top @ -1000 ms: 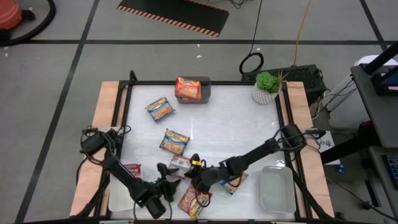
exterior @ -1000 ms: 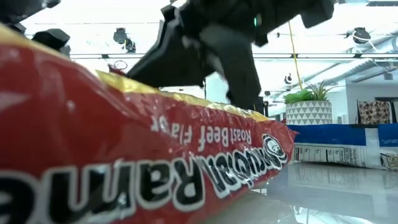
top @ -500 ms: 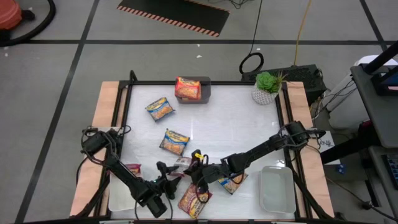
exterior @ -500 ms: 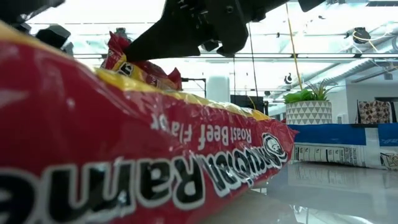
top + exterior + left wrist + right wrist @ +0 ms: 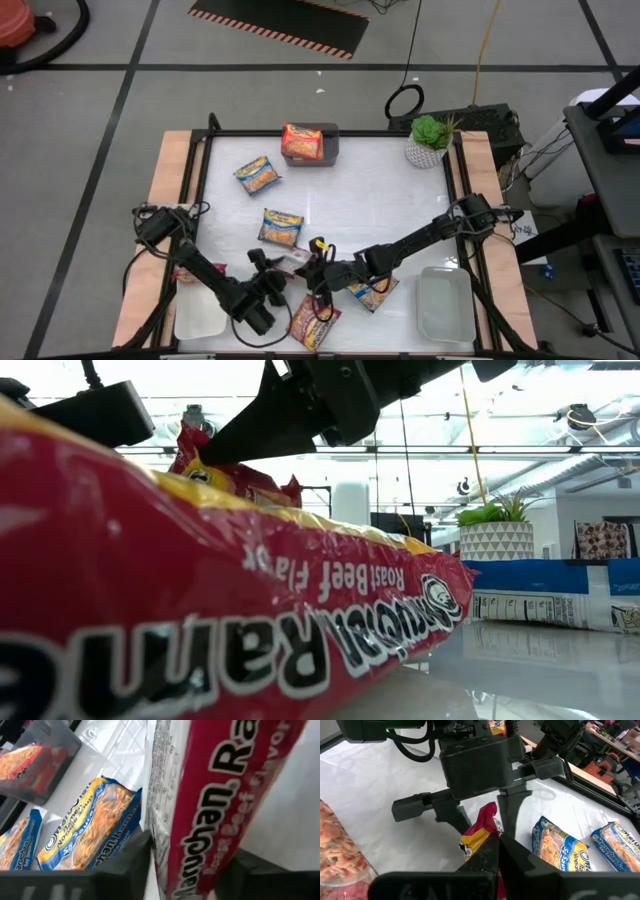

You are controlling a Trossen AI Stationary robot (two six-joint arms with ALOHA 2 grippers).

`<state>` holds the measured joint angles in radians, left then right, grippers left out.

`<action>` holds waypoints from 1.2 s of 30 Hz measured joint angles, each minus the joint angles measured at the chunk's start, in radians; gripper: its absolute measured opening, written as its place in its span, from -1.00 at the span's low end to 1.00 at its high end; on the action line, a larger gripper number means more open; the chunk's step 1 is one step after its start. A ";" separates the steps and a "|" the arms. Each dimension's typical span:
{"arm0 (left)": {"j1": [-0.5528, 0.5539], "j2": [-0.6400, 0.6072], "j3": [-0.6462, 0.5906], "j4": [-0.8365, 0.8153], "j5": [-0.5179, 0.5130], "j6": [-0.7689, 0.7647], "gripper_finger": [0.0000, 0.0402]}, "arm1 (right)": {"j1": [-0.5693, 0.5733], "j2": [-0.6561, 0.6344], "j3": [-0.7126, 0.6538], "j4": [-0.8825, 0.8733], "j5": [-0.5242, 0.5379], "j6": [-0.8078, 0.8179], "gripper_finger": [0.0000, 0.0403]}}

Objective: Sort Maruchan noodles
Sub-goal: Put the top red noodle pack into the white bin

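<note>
High view: on the worktop [image 5: 400, 215], the left arm has swung inward since a moment ago, and its jaws have narrowed around the red Roast Beef packet [image 5: 220, 805] that the right gripper [image 5: 492, 845], clamped shut on one end, holds up near the front edge. I judge this a hand-over toward the left white tray [image 5: 195, 315]; the left gripper [image 5: 268, 280] flanks it, grip unconfirmed

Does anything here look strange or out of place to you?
Yes: both pincers meet at one red noodle packet above the table. The right pincer pinches its crumpled end, while the left pincer straddles it. Another packet lies askew, just inside the front edge.
</note>
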<state>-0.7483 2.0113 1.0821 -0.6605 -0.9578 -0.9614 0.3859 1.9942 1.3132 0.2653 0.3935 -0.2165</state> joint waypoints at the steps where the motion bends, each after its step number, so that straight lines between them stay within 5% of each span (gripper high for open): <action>1: 0.000 0.000 0.000 0.000 0.000 0.001 -0.29 | 0.000 0.000 0.000 0.000 0.000 0.000 -1.00; 5: 0.001 0.000 0.000 0.005 0.014 0.010 -0.56 | 0.000 0.000 0.000 -0.005 -0.003 0.001 -1.00; 11: 0.000 -0.012 0.011 -0.019 0.039 0.036 -0.60 | 0.003 -0.045 0.000 -0.085 -0.004 0.020 -0.99; 21: -0.026 -0.167 0.146 -0.308 0.198 0.061 -0.61 | 0.054 -0.284 0.000 -0.398 -0.001 0.211 -0.70; 29: -0.041 -0.365 0.221 -0.428 0.350 0.142 -0.61 | 0.148 -0.411 0.000 -0.591 0.029 0.333 -0.61; 36: -0.065 -0.522 0.237 -0.621 0.589 0.043 -0.61 | 0.207 -0.427 0.000 -0.628 0.106 0.321 -0.62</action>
<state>-0.8133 1.4892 1.3186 -1.2816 -0.3693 -0.9188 0.5927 1.5669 1.3132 -0.3630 0.4999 0.1046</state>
